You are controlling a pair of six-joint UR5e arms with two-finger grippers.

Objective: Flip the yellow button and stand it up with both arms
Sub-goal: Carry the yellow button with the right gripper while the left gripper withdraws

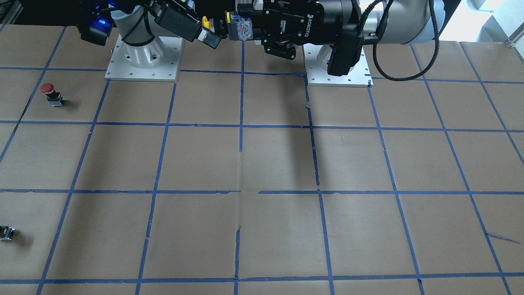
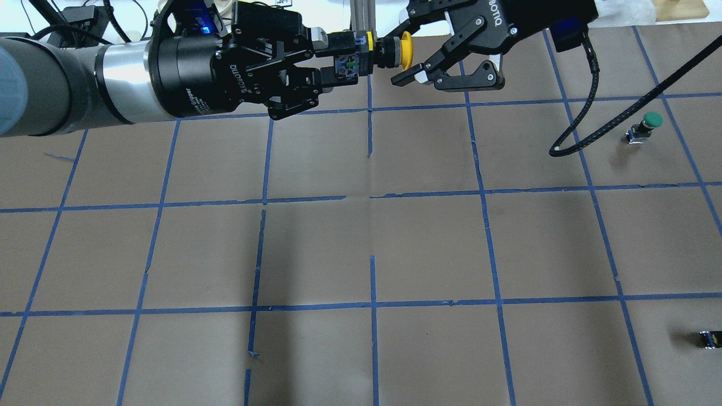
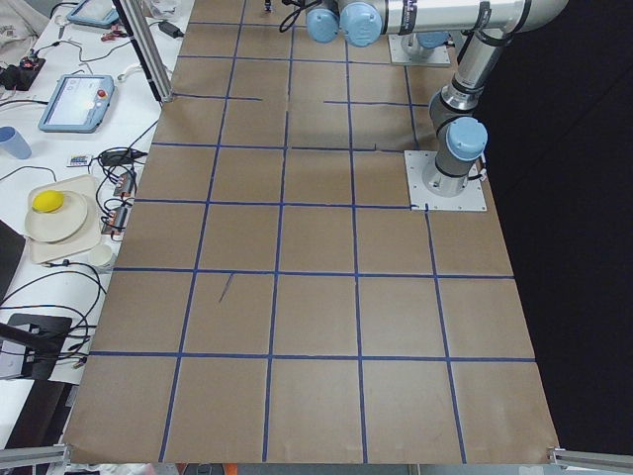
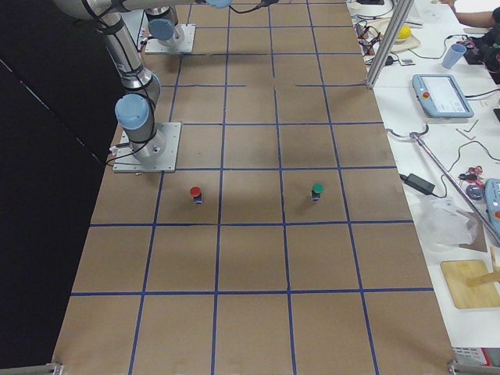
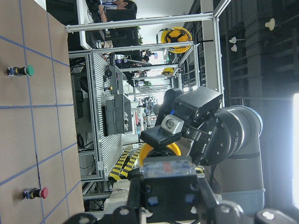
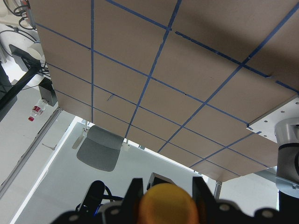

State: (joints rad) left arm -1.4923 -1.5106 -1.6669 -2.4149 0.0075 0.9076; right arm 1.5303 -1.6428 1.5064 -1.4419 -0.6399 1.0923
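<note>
The yellow button is held level in the air near the robot's bases, its yellow cap (image 2: 405, 49) pointing toward the right arm. My left gripper (image 2: 345, 60) is shut on the button's dark body (image 2: 352, 62). My right gripper (image 2: 407, 55) is shut on the cap. In the right wrist view the cap (image 6: 168, 207) sits between the two fingers (image 6: 135, 193). In the front-facing view the cap (image 1: 206, 23) shows between the left gripper (image 1: 245, 30) and the right gripper (image 1: 207, 29).
A red-capped button (image 1: 49, 92) stands on the brown table with blue tape lines (image 2: 372, 237), on the robot's right side. A green-capped button (image 2: 648, 124) stands farther out.
</note>
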